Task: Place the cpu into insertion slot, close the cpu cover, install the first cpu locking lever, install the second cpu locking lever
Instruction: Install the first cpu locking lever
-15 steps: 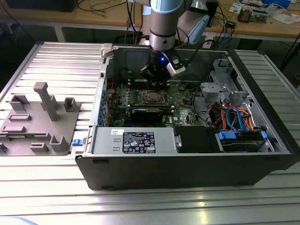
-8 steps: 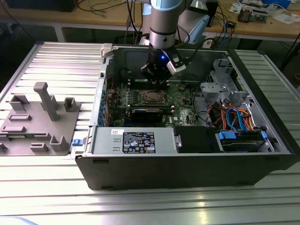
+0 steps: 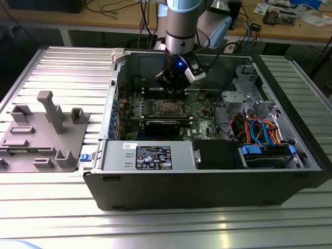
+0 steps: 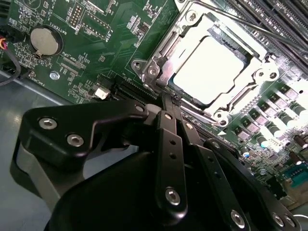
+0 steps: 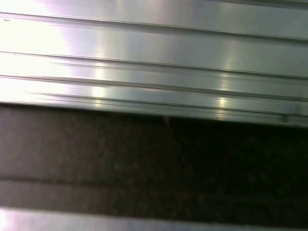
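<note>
The cpu (image 4: 209, 70), a bright silver square, lies in the insertion slot (image 3: 168, 108) of the green motherboard (image 4: 110, 29). The cpu cover (image 4: 166, 60), a silver frame with a square window, lies flat over the chip. A thin wire locking lever (image 4: 250, 26) runs along one side of the frame, on the side away from my fingers. In the second wrist view my gripper (image 4: 166, 98) is shut, its black fingertips together at the frame's edge with nothing seen between them. In the exterior view the gripper (image 3: 175, 89) hangs just behind the socket inside the open computer case (image 3: 207, 181).
A round coin battery (image 4: 44, 40) sits on the board. Drive cages and blue and orange cables (image 3: 259, 129) fill the case at the exterior view's right. A grey fixture block (image 3: 44, 129) stands on the ribbed aluminium table (image 5: 154, 57) at the exterior view's left.
</note>
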Robot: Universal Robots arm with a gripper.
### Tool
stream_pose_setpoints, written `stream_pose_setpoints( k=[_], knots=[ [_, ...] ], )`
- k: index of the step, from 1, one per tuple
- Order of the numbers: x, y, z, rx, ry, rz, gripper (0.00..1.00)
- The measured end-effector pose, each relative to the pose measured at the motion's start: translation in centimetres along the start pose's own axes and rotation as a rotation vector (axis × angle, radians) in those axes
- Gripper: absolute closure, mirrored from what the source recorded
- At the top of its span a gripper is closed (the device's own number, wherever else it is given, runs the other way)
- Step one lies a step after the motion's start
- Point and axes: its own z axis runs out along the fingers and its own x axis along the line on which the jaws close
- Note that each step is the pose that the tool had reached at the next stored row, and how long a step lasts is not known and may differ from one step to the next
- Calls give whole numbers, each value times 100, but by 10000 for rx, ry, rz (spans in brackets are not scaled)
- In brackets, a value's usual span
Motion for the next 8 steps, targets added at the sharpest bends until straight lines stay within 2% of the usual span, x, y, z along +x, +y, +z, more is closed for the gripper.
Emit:
stream_pose_setpoints(
  k=[8],
  knots=[
    [2, -25, -3, 1, 1, -2, 89]
  ],
)
